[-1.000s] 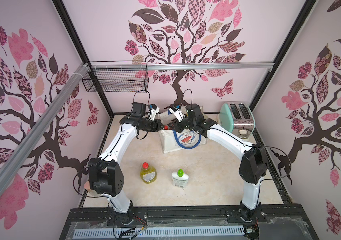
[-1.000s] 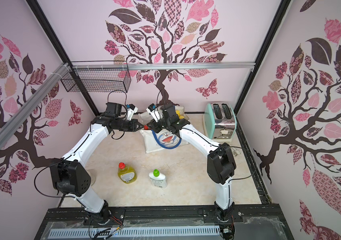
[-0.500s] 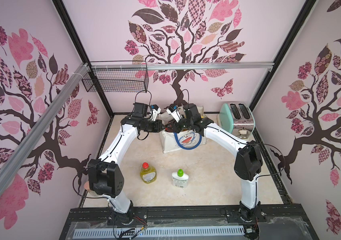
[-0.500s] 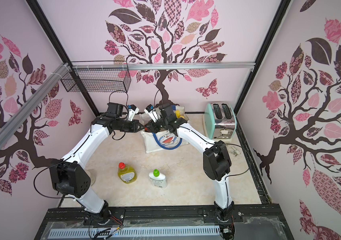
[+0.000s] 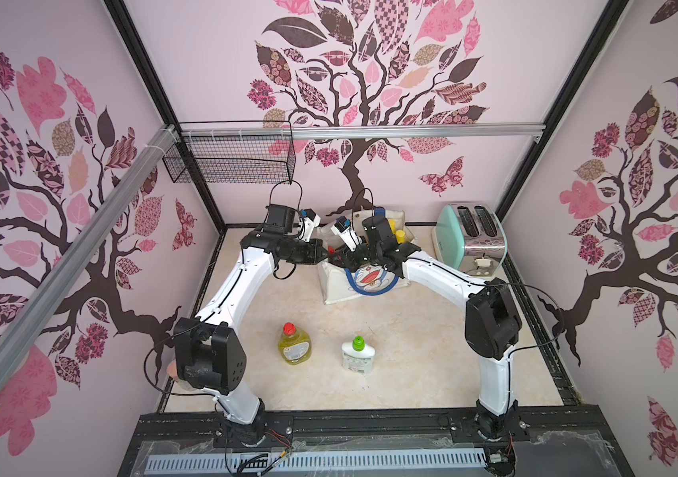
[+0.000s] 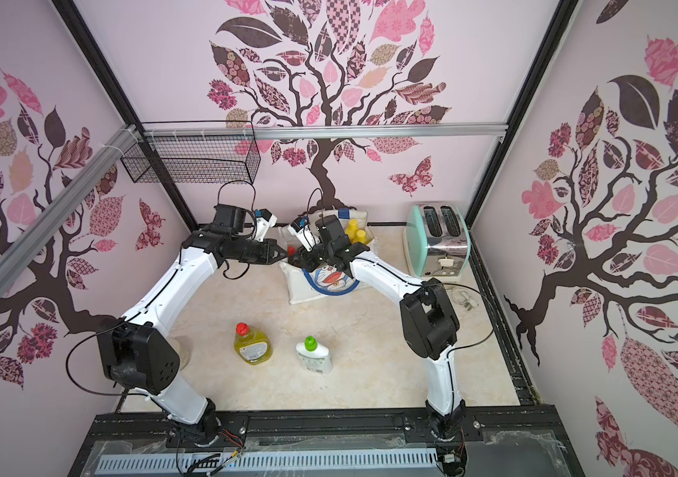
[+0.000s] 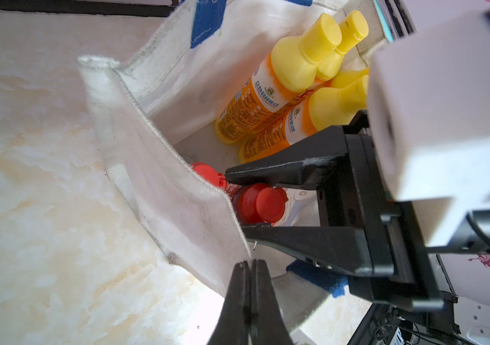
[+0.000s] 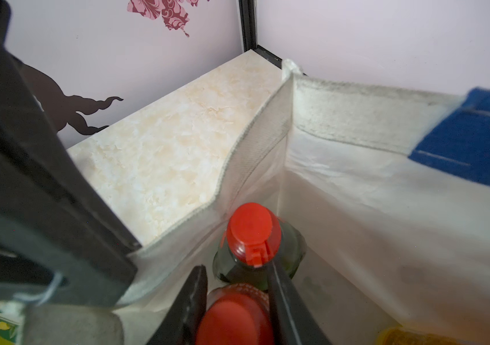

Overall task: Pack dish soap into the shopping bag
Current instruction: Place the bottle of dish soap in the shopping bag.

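Dish soap, loose: yellow-green bottle (image 5: pixel 294 346) and white bottle (image 5: pixel 357 355) stand lower centre in both top views only; shopping bag (image 7: pixel 160 185), seen into by the wrist views, holds orange bottles (image 7: pixel 267 98) and dark green bottle (image 8: pixel 252 239); I note right gripper (image 7: pixel 237 203) pinching red bottle (image 7: pixel 263 204) inside; left gripper (image 7: pixel 249 264) pinching bag rim.

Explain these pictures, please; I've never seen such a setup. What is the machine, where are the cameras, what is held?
Two white robot arms stand at a table's edge. Two pictures look down from overhead; two come from cameras on the arms' wrists. A bag stands at the back beside a toaster. The left tool is shut on the bag's rim, it seems. The right tool reaches inside, gripping a red bottle by its cap, next to a dark green bottle and orange bottles. A yellow bottle and a white bottle stand on the table.
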